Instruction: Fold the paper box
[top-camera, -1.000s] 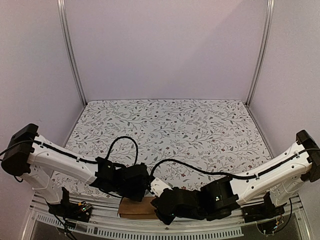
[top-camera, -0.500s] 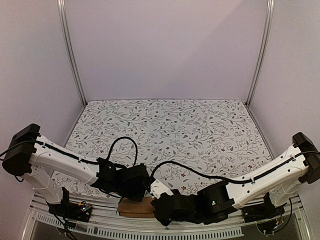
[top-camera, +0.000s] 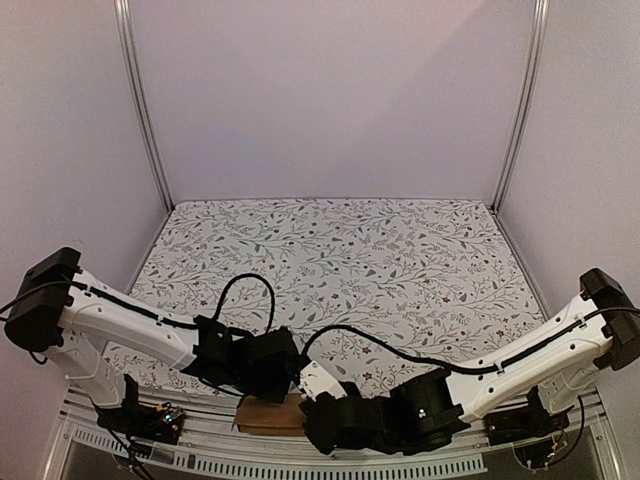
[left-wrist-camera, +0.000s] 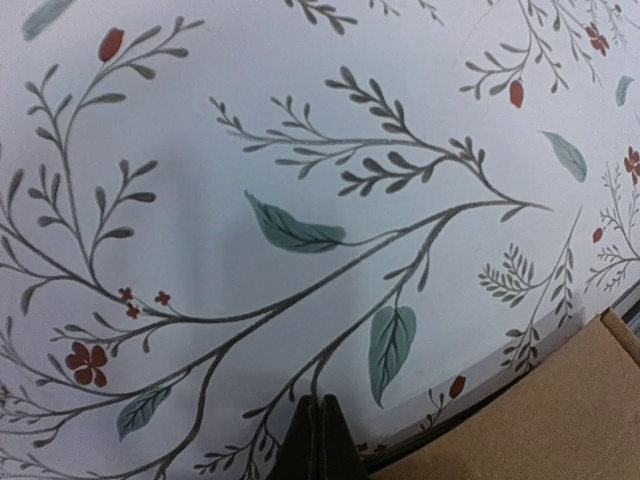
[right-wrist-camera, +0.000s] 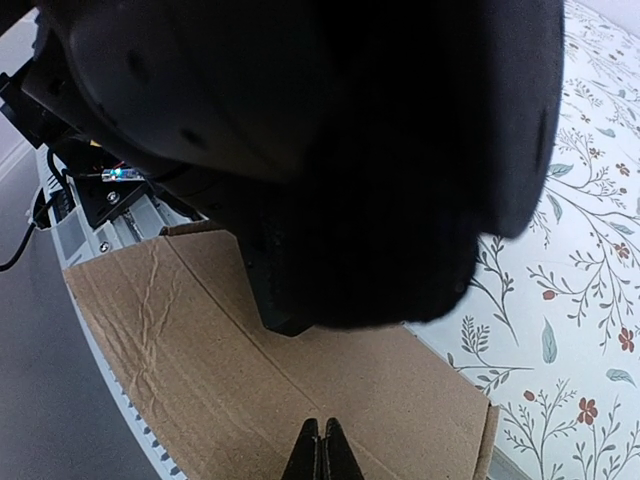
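The floral table cover (top-camera: 340, 250) spreads from the near rail to the pale far wall. The left arm (top-camera: 120, 320) comes in from the left and the right arm (top-camera: 530, 350) from the right, both bent low and meeting at the middle of the near edge. The paper box (top-camera: 270, 414) lies there at the very near edge of the table, beside the metal rail (top-camera: 200, 462). It is plain brown cardboard, mostly hidden under the two wrists in the overhead view. The right wrist view shows a broad, creased face of it, with a large dark blurred body close above it. The left gripper (left-wrist-camera: 319, 428) has its fingers pressed together on nothing, over bare cover, with a corner of the cardboard just to its right. The right gripper (right-wrist-camera: 322, 447) is likewise fully closed and empty-handed, its tips over the cardboard face; whether they touch it cannot be told.
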